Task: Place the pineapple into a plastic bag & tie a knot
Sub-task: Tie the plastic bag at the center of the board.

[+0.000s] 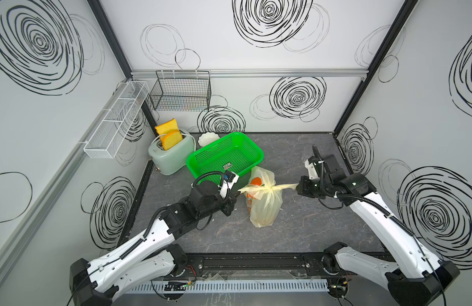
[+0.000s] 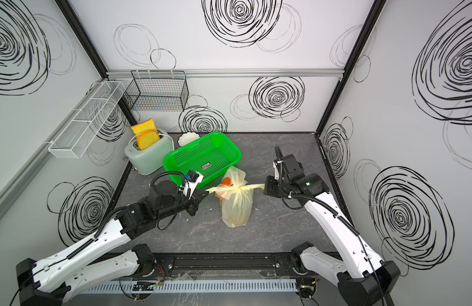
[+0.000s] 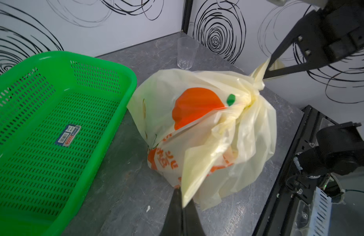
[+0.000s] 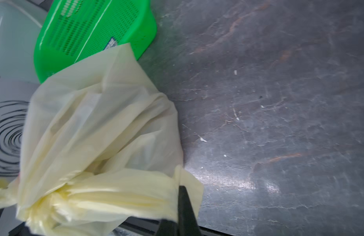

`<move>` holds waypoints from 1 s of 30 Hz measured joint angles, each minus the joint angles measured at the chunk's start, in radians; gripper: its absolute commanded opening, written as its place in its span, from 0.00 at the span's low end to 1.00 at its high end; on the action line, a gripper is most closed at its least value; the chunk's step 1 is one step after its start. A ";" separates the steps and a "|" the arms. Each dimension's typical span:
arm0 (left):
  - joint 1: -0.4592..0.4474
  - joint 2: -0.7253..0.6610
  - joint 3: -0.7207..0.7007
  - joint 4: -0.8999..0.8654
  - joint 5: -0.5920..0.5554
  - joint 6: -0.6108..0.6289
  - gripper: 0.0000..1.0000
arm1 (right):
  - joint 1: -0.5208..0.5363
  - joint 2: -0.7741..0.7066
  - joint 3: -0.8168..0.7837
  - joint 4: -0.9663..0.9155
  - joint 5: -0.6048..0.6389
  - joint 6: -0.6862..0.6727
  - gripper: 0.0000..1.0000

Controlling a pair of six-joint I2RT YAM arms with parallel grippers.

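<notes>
- The bag [image 1: 265, 212] [image 2: 236, 212] stands on the table [image 1: 303, 233] about mid-way across, touching or just short of the near right corner of the green basket [image 1: 193, 161].
- Its neck is gathered into the knot [image 1: 272, 188] [image 2: 240, 188] on top, with one loose end running left and one running right.
- The left gripper [image 1: 236, 194] [image 2: 203, 194] is clenched on the bag's left end. In the left wrist view its black fingertips [image 3: 177, 206] pinch a broad flap of the pale yellow plastic.
- The right gripper [image 1: 298, 186] [image 2: 265, 186] is clenched on the right end, a flat strip drawn out level from the knot. The right wrist view shows the strip pinched at its fingertips [image 4: 185, 196].
- An orange fruit print faces the left gripper in the left wrist view. What is inside the bag shows only as a dim shape.
- A clear cup [image 3: 185, 54] stands at the far right of the table, well apart from the bag.
- A pale green toaster [image 1: 171, 159] with two slices of bread [image 1: 167, 136] stands at the far left, and a white dish [image 1: 208, 138] lies behind the basket.
</notes>
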 measured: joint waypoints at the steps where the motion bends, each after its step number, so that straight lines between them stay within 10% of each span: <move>1: -0.002 -0.005 -0.009 0.010 0.001 -0.027 0.00 | -0.030 -0.013 -0.018 0.002 -0.018 -0.013 0.00; 20: 0.016 -0.115 -0.215 0.188 -0.016 -0.254 0.00 | -0.190 -0.072 -0.163 0.130 -0.316 -0.150 0.02; 22: 0.002 -0.135 -0.219 0.197 -0.021 -0.205 0.01 | -0.209 -0.102 -0.163 0.161 -0.355 -0.162 0.24; 30: -0.004 -0.149 -0.219 0.239 -0.009 -0.088 0.69 | -0.242 -0.164 -0.117 0.237 -0.393 -0.178 0.88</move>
